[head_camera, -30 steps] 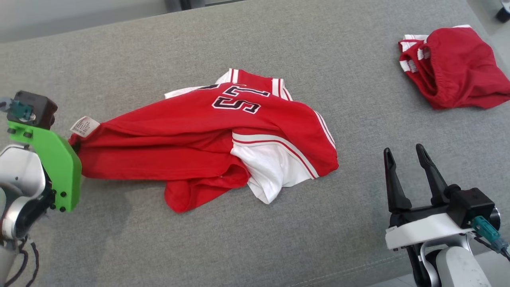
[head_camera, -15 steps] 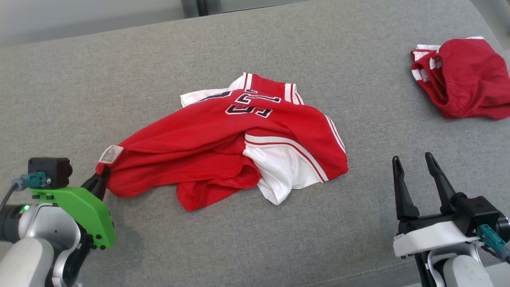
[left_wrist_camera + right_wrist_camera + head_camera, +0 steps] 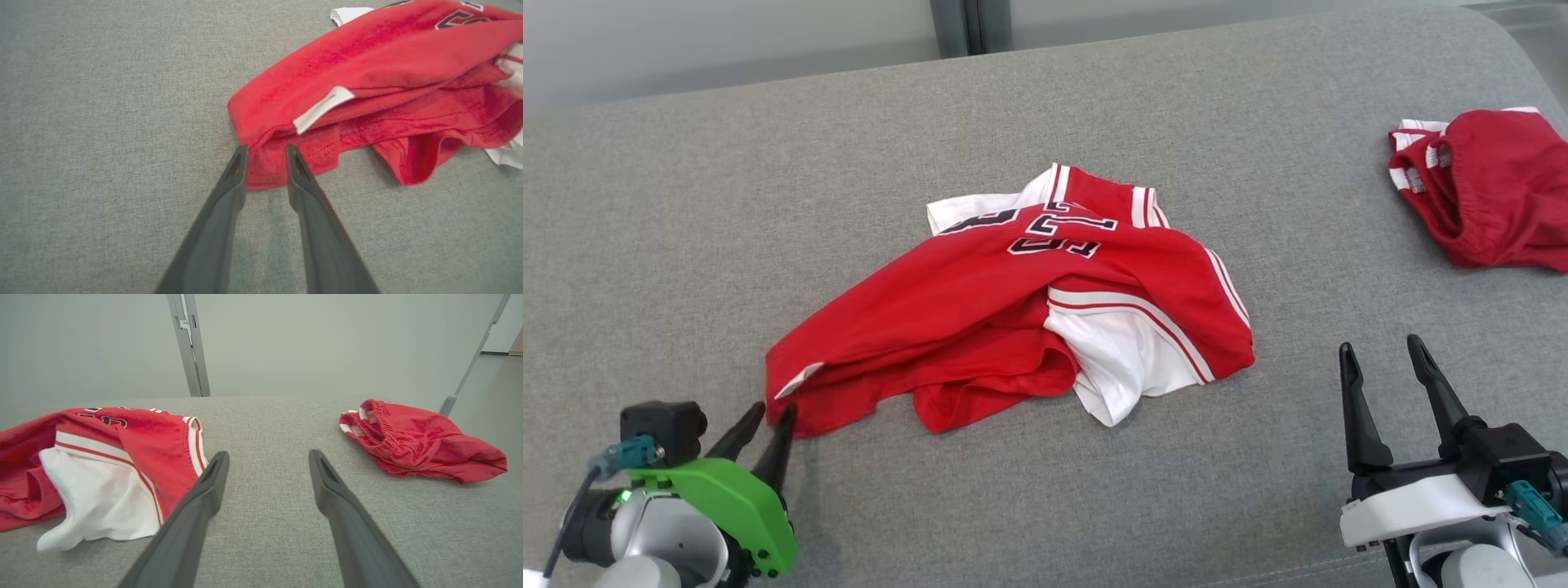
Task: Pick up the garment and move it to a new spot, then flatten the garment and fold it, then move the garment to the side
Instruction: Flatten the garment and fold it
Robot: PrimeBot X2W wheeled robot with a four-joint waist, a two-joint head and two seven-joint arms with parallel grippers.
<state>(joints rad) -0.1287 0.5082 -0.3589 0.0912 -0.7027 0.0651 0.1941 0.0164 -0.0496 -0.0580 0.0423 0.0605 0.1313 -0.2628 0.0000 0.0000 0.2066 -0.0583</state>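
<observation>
**Desk:** Report the jaw condition, nearest items first.

**Operator:** My left gripper (image 3: 266, 152) sits at the lower left of the head view. Its fingers are parted to a narrow gap. In the left wrist view, the near corner of the garment (image 3: 1013, 302) lies in that gap at the tips, flat on the grey cushion (image 3: 768, 204). I see fabric from one tip to the other, but I cannot tell whether the pads touch it. I read no clamp on the cloth.

**Desk:** And the right side?

**Operator:** My right gripper (image 3: 1379, 345) stands at the lower right with its fingers spread wide and nothing between them. It is apart from the garment, whose white panel and striped edge lie to its left.

**Desk:** Give the garment's position.

**Operator:** It is a red and white jersey, crumpled at the middle of the cushion. A white label (image 3: 322, 108) shows just beyond the near corner, and the dark lettering faces up at the far end.

**Desk:** Anything farther out?

**Operator:** A second red garment (image 3: 1494, 196) is bunched at the far right, well apart from both grippers. A pale wall with a grey post (image 3: 190, 347) stands behind the cushion.
</observation>
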